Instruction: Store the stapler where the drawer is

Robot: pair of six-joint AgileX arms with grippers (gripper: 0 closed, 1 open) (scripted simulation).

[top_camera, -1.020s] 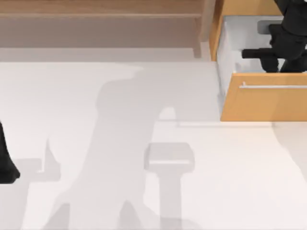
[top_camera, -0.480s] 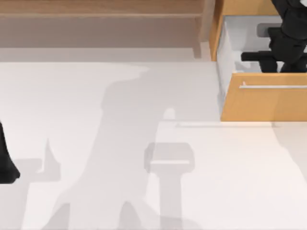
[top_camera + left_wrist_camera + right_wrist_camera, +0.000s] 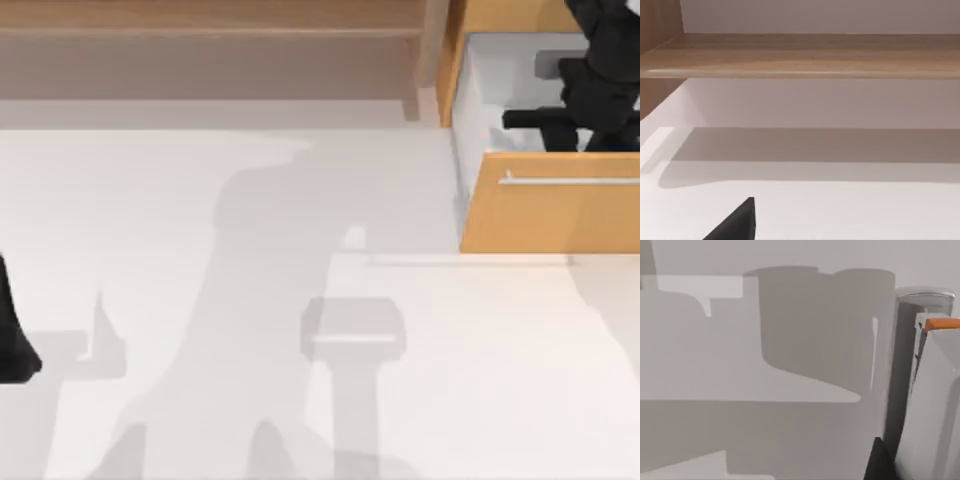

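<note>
The drawer (image 3: 560, 215) stands pulled out at the top view's far right, with an orange-brown front, a silver bar handle and a white inside (image 3: 790, 340). My right gripper (image 3: 585, 125) reaches down into the drawer's open box. In the right wrist view the stapler (image 3: 935, 390), white and silver with an orange tip, stands close against a dark fingertip (image 3: 879, 462) just above the drawer floor. It looks held. My left arm (image 3: 10, 340) is parked at the table's left edge, with one dark fingertip (image 3: 737, 225) in its wrist view.
A wide brown wooden shelf (image 3: 210, 40) runs along the back of the table, left of the drawer, and also appears as the shelf (image 3: 800, 55) in the left wrist view. The white table (image 3: 300, 200) lies between the two arms.
My right arm shifted slightly inside the drawer, its dark crosspiece moving a little toward the drawer front, then held still. The left arm has not moved.
</note>
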